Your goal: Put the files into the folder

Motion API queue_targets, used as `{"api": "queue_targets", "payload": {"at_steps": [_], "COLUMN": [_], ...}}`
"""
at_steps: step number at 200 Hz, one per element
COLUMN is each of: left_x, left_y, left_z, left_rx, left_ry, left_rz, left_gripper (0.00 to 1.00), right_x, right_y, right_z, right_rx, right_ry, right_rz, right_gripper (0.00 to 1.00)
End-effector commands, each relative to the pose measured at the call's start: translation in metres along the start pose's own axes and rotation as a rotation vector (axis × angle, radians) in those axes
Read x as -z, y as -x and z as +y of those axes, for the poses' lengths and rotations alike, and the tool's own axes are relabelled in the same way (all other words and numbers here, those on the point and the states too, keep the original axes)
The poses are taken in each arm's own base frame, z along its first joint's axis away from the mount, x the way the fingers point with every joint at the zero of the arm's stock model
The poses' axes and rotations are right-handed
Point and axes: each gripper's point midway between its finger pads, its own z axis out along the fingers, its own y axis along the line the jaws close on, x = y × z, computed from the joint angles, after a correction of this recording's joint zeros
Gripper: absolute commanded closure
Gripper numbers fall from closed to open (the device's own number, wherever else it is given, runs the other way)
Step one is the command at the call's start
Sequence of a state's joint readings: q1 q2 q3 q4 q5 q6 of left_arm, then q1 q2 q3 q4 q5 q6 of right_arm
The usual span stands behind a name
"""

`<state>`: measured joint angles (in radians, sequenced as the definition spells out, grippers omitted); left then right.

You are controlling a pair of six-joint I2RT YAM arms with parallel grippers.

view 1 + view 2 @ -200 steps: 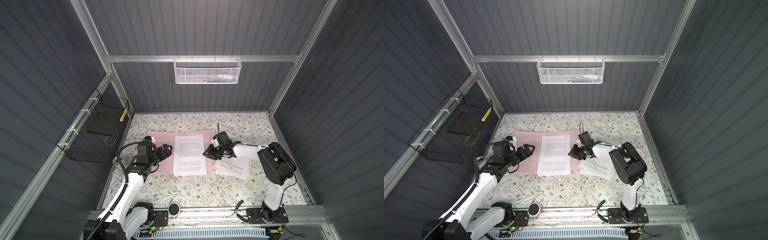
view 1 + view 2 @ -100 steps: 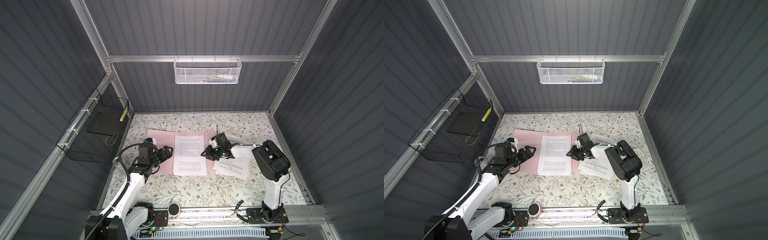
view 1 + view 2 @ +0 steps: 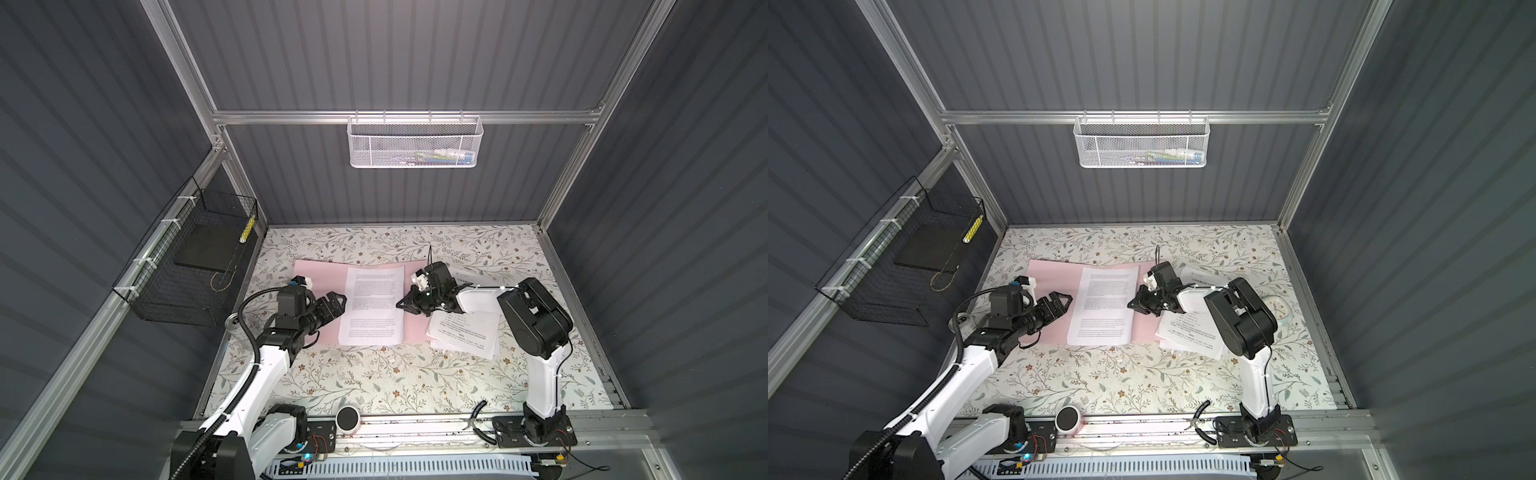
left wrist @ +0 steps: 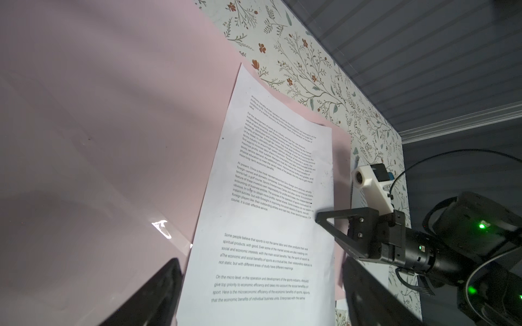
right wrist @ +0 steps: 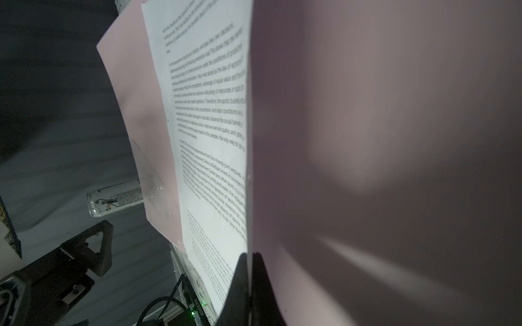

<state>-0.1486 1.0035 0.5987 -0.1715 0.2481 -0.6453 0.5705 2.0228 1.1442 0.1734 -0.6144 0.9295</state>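
Observation:
The pink folder [image 3: 320, 274] [image 3: 1050, 274] lies open and flat on the floral table. One printed white sheet [image 3: 372, 305] [image 3: 1104, 305] of the files rests across its middle. My right gripper [image 3: 400, 305] [image 3: 1130, 306] is at that sheet's right edge. In the right wrist view it [image 5: 248, 268] is shut on the thin edge of the sheet [image 5: 209, 127]. My left gripper [image 3: 337, 305] [image 3: 1064, 305] hovers open over the folder's left half, just beside the sheet's left edge. The left wrist view shows its fingers [image 4: 169, 282] wide apart with nothing between them. More sheets [image 3: 465, 332] lie under the right arm.
A black wire basket [image 3: 187, 274] holding a dark slab hangs on the left wall. A white mesh basket [image 3: 415, 143] hangs on the back wall. A can [image 5: 115, 199] lies near the table's left edge, behind the left arm.
My right gripper has reached a little left to the sheet's right edge and closed on it. The left arm has barely moved and its gripper has stayed open.

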Motion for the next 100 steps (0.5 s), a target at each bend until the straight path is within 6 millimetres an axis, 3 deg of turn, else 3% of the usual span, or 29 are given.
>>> {"api": "queue_targets", "payload": {"at_steps": [1, 62, 100], "left_x": [0.014, 0.026, 0.029], "left_y": [0.012, 0.018, 0.017], "left_z": [-0.012, -0.014, -0.009], "left_rx": [-0.028, -0.037, -0.036], "left_ry": [-0.013, -0.005, 0.003], "left_rz": [-0.019, -0.041, -0.053], "left_gripper": [0.1, 0.09, 0.09], "right_x": [0.014, 0.035, 0.026], "right_y": [0.012, 0.031, 0.024], "right_z": [0.035, 0.074, 0.092], "right_rx": [0.095, 0.452, 0.596], "right_ry": [0.009, -0.221, -0.269], "right_rz": [-0.037, -0.138, -0.127], "right_gripper": [1.0, 1.0, 1.0]}}
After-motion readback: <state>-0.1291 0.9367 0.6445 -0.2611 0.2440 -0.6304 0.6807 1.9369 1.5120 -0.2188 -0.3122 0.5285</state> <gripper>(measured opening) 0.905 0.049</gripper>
